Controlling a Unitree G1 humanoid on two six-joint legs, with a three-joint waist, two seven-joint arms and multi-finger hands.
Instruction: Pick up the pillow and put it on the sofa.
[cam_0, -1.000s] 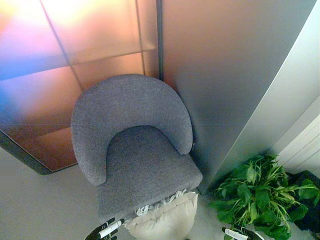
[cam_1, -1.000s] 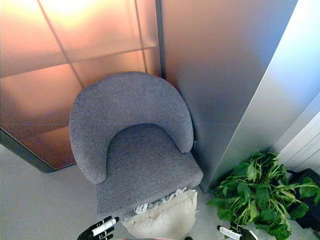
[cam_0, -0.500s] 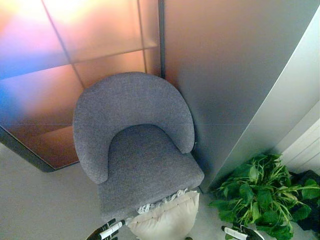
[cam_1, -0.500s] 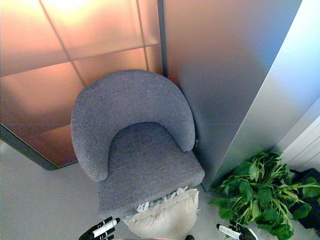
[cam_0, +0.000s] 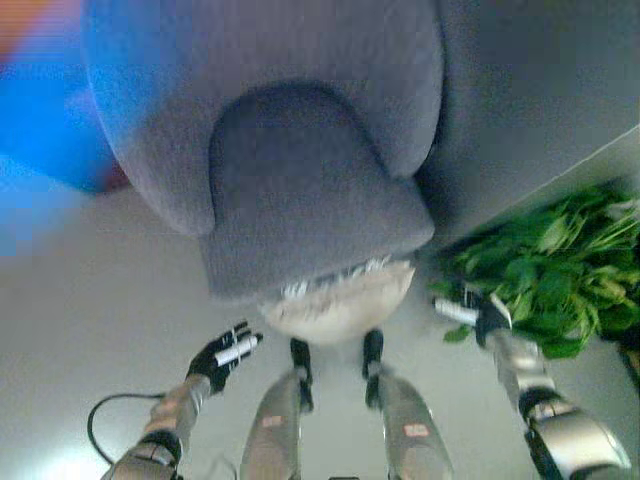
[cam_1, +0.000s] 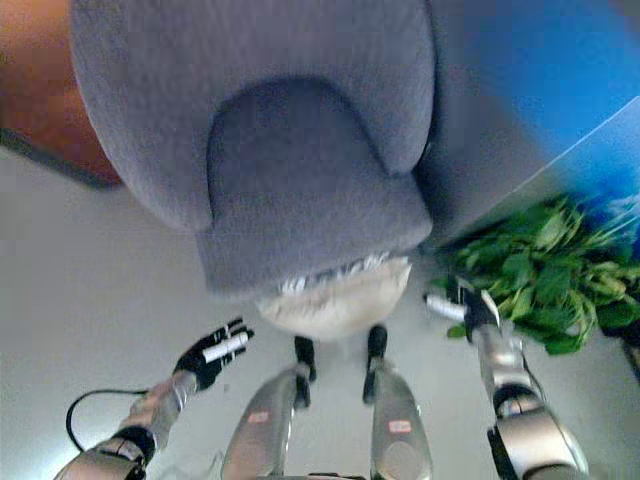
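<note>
A cream pillow (cam_0: 338, 306) with a white fringe lies on the floor against the front edge of the grey armchair (cam_0: 300, 190), partly tucked under the seat. My left hand (cam_0: 225, 355) hovers over the floor to the pillow's lower left, fingers straight and spread, empty. My right hand (cam_0: 475, 312) is to the pillow's right, beside the plant, fingers extended and holding nothing. Neither hand touches the pillow.
A leafy green plant (cam_0: 555, 270) stands at the right, close to my right hand. A grey wall panel (cam_0: 520, 90) rises behind the chair on the right. Pale floor (cam_0: 90, 290) spreads to the left.
The camera has tipped downward, so the chair and pillow sit higher in view and both arms now show fully. The pillow has not moved on the floor.
</note>
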